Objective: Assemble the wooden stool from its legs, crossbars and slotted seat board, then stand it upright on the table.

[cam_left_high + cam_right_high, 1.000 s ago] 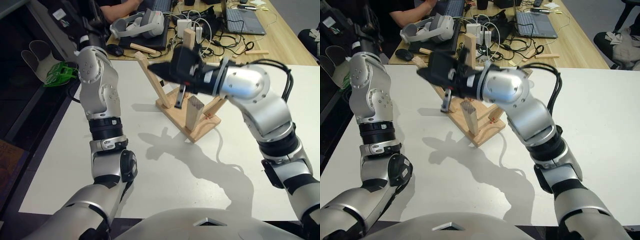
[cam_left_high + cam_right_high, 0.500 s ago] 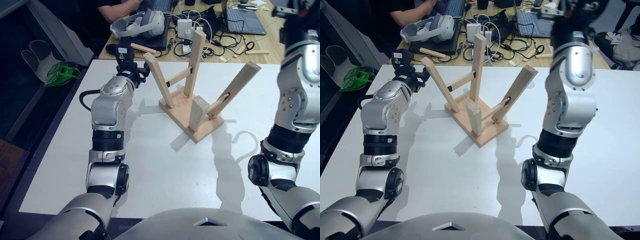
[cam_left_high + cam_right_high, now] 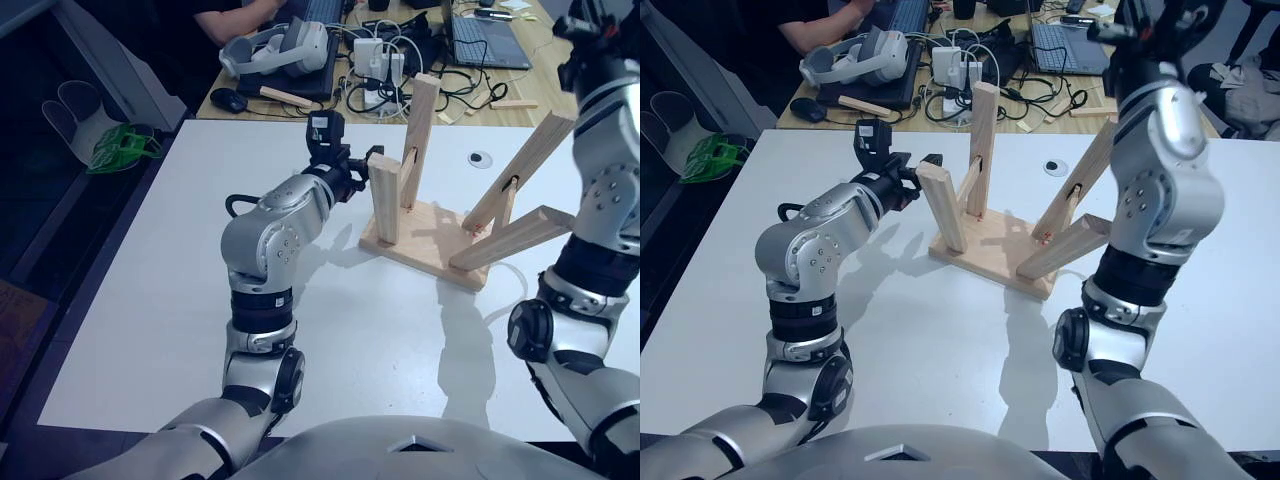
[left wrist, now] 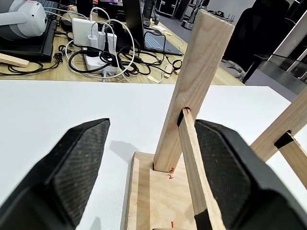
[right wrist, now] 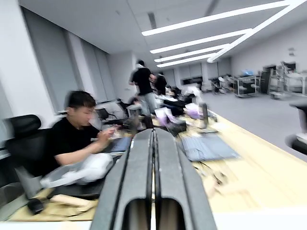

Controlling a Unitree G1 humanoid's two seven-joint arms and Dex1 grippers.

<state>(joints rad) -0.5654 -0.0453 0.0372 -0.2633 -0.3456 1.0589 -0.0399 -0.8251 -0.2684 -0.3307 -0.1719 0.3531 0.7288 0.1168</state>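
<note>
1. Firstly, the head views show you one stool upside down on the white table, far of centre. You can count one seat board lying flat, four legs pointing up, and two crossbars that can be made out.
2. Also there, the left gripper sits just left of the short near-left leg, fingers spread and gripping nothing. The right arm is high at the far right, well apart from the stool.
3. Closer in, the left wrist view gives you two black pads wide apart. One crossbar is seated in the tall far leg's slot and runs just beside one pad.
4. Lastly, the right wrist view shows the right gripper with fingers pressed together, holding nothing.
</note>
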